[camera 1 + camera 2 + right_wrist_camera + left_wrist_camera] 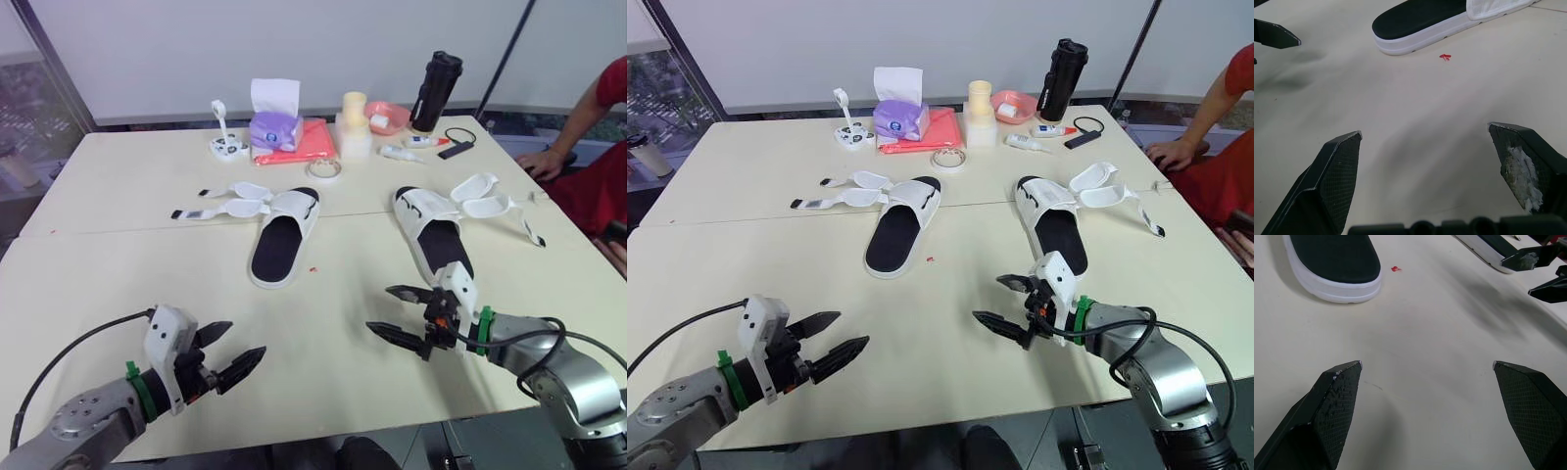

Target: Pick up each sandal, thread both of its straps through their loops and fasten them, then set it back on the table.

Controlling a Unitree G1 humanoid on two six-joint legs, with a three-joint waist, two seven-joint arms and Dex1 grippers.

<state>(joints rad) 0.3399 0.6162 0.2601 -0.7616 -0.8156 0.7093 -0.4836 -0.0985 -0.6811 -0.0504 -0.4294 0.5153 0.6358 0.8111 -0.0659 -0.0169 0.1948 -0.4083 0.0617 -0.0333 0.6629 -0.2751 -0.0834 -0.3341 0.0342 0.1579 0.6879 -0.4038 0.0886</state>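
Observation:
Two white sandals with black footbeds lie on the cream table (118, 264). The left sandal (281, 238) has both straps (230, 200) spread out unfastened to its left. The right sandal (431, 235) has its straps (495, 203) lying open to its right. My left gripper (231, 354) hovers open near the front edge, well short of the left sandal (1332, 262). My right gripper (397, 315) is open just in front of the right sandal's heel, holding nothing. The left sandal's heel (1420, 22) lies ahead of its fingers.
At the table's far side stand a purple tissue box (275, 125) on a red cloth, a tape roll (323, 168), a cream cup stack (354, 125), a pink bowl (389, 117), a black bottle (436, 91) and a white stand (225, 137). A person's hand (541, 162) rests at the right edge.

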